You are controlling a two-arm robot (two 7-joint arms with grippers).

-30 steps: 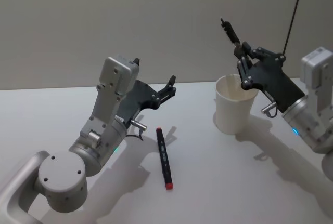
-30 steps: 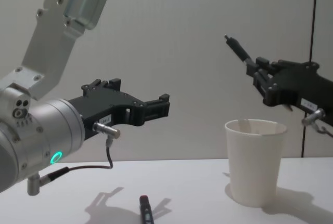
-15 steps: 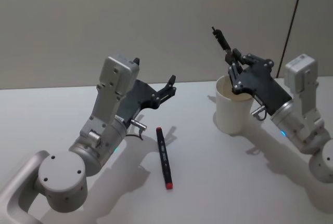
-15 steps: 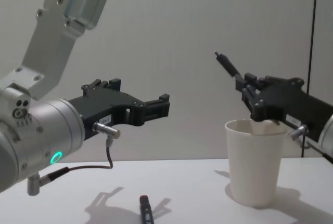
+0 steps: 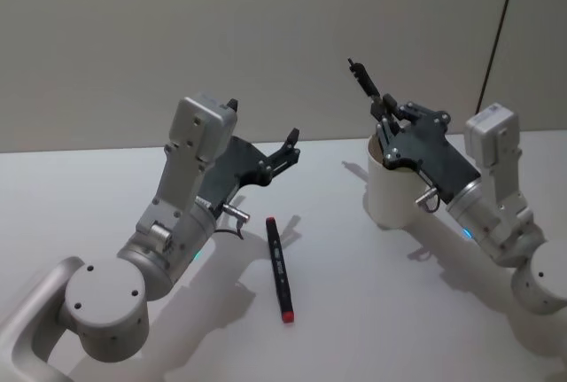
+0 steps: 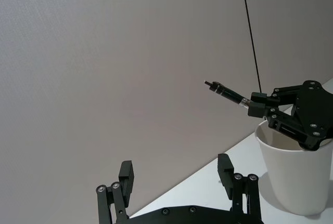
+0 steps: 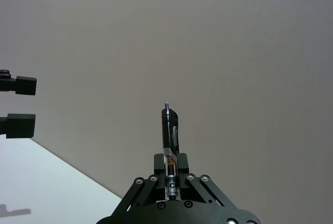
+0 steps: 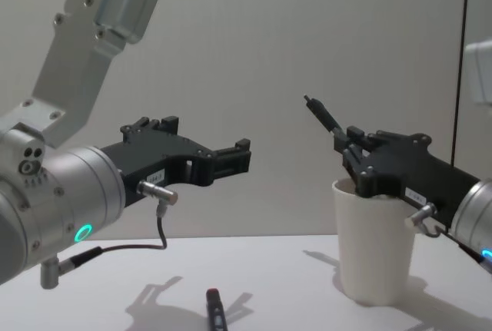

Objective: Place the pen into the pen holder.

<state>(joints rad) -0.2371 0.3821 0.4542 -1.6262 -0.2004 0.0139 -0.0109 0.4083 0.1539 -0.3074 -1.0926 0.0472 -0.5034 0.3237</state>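
Right gripper [image 5: 386, 110] has come down and left, clamped on the pen [image 5: 365, 82]; pen tilted, lower end over the cup [image 5: 390, 203] at far right, ready for release. Left gripper [image 6: 176, 171] idles at left, fingers wide apart, above a marker [image 5: 279, 267].

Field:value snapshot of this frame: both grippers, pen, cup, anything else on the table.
right gripper: shut on pen, over pen holder rim
pen: black, tilted, sticking up out of the grip
pen holder: white paper cup, upright on table
left gripper: open, empty, raised above table
marker: black, red end, lying flat on table near left gripper
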